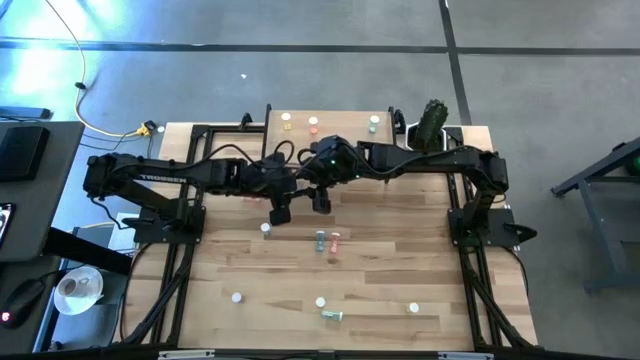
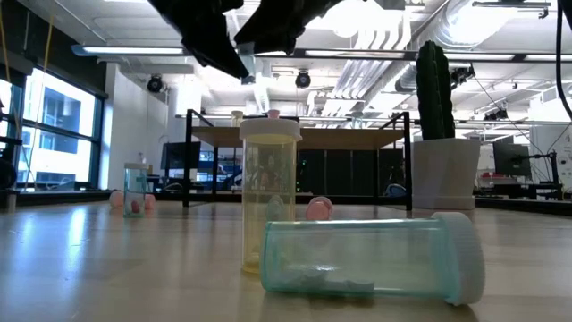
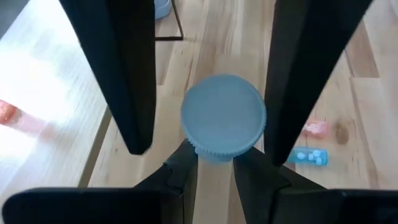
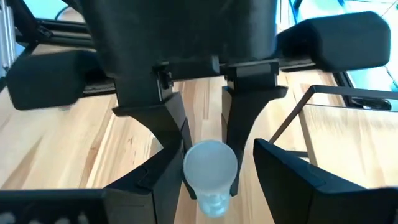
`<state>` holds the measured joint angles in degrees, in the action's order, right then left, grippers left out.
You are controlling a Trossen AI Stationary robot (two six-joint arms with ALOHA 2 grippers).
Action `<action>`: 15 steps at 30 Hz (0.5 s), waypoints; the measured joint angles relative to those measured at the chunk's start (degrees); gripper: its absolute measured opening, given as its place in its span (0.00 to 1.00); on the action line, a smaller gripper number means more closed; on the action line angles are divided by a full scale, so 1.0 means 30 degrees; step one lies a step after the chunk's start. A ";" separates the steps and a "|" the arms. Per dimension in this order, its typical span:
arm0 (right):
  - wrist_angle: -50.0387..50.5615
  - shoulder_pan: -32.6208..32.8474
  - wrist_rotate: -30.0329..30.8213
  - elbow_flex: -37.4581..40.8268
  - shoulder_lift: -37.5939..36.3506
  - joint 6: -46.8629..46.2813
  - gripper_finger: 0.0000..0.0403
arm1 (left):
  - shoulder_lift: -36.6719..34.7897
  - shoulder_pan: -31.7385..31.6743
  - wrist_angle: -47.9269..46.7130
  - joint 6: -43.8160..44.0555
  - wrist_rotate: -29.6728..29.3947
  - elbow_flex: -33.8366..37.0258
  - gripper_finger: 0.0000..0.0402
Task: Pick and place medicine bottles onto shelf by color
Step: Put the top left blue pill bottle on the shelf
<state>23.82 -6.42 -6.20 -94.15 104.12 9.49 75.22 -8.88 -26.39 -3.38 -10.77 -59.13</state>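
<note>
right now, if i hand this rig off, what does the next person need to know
Left gripper: shut on a pale-capped bottle, held above the table in front of the shelf.
Right gripper: open, its fingers on either side of that same bottle; it looks like a handover, with the bottle not yet taken.
Done: three bottles on the shelf.
Left: the held bottle, plus about seven loose bottles on the tabletop, some upright and some lying down.

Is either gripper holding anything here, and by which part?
The left gripper holds a small white-capped bottle, pinched by its body, just below the cap. The right gripper stands open around it, not gripping.
</note>
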 joint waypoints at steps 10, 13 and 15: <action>0.0131 0.0029 0.0055 0.0000 0.0000 0.0360 0.45 | 0.0000 0.0005 -0.0017 -0.0094 -0.0684 0.0000 0.20; 0.0174 0.0022 0.0058 0.0000 0.0000 0.0360 0.39 | 0.0000 -0.0029 -0.0019 -0.0094 -0.0764 0.0000 0.20; 0.0181 0.0022 0.0057 0.0000 0.0000 0.0360 0.34 | 0.0000 -0.0037 -0.0022 -0.0094 -0.0771 0.0000 0.20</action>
<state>24.36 -6.35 -6.03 -94.15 104.12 10.57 75.22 -8.99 -26.46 -3.66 -13.08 -59.13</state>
